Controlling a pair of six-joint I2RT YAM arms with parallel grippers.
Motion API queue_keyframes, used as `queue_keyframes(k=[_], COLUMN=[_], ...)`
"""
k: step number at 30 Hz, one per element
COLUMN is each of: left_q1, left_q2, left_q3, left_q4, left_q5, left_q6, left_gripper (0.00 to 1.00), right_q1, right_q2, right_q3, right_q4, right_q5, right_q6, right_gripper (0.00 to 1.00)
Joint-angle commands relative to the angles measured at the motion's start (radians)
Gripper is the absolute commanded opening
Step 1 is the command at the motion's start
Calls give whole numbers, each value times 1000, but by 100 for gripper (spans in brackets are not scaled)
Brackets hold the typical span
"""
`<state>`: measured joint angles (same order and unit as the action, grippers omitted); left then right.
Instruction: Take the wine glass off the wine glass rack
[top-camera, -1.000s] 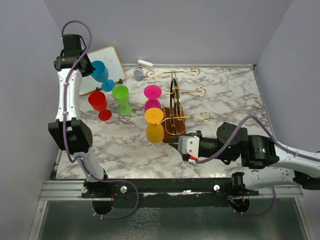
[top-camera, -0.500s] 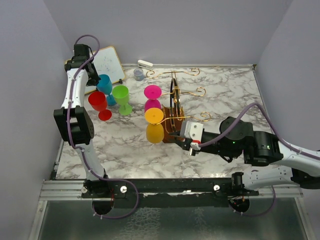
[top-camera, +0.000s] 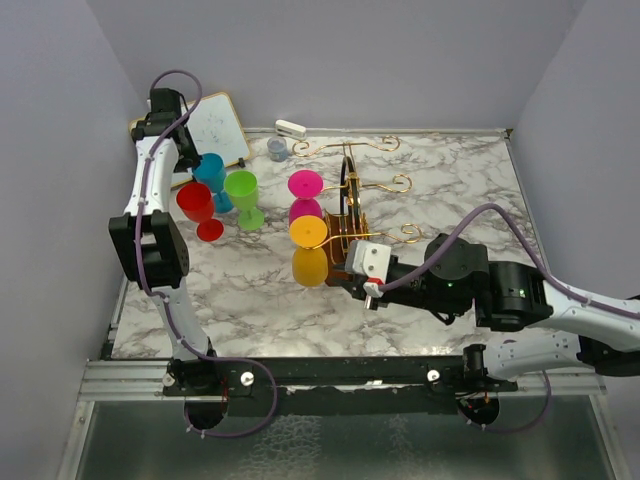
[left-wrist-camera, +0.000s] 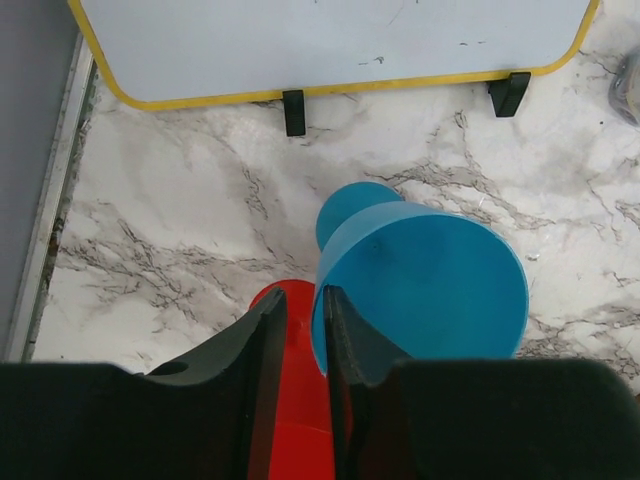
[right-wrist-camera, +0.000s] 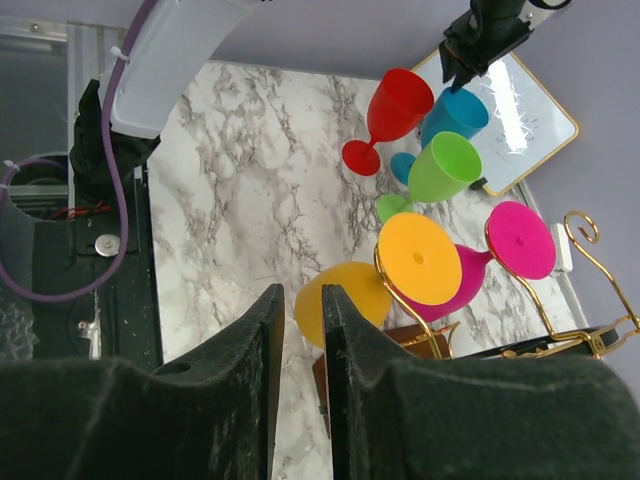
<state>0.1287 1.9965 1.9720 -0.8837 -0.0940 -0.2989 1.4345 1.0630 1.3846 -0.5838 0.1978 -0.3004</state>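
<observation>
Right gripper (right-wrist-camera: 303, 296): matte black fingers pressed almost together, nothing between them, high at the rack's near side. Just beyond, the yellow wine glass (right-wrist-camera: 418, 258), smooth opaque plastic, hangs upside down with its stem hooked in the wine glass rack (top-camera: 347, 225), which has gold wire scrolls on a dark wood base. The pink wine glass (right-wrist-camera: 520, 240) hangs the same way behind it. Grey-veined marble table (top-camera: 450, 190). Far left, the red wine glass (top-camera: 197, 203) and green wine glass (top-camera: 241, 187) stand upright. The left gripper (left-wrist-camera: 305, 300) has opened around the rim wall of the standing blue wine glass (left-wrist-camera: 430, 280), before a yellow-edged whiteboard (left-wrist-camera: 330, 40).

Gold-wire wine glass rack (top-camera: 350, 222); glossy marbled table (top-camera: 460, 180)
</observation>
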Motion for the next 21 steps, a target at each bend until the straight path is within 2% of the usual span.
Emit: queue_keyframes(k=[1, 6, 7, 10, 12, 16, 21], left_q1=[-4, -5, -5, -5, -6, -4, -5], left_q2=[-101, -277, -357, -561, -707, -943, -1060], left_q3=[48, -19, -58, -252, -426, -685, -747], left_q4=[1, 46, 69, 195, 317, 402, 310], left_q5=[-68, -93, -86, 0, 82, 175, 240], left_q6=[-1, -17, -26, -54, -79, -145, -145], left_gripper=[25, 25, 25, 25, 25, 26, 26], right_q1=[8, 7, 8, 3, -33, -276, -530], right_q2=[18, 103, 131, 241, 336, 553, 759], right_q3=[28, 95, 117, 220, 330, 699, 1072], right_q4=[5, -6, -9, -25, -62, -223, -326], right_q5=[37, 118, 138, 212, 202, -67, -386], right_q6=[22, 75, 78, 83, 87, 215, 397], right_gripper=[25, 32, 35, 45, 50, 50, 49])
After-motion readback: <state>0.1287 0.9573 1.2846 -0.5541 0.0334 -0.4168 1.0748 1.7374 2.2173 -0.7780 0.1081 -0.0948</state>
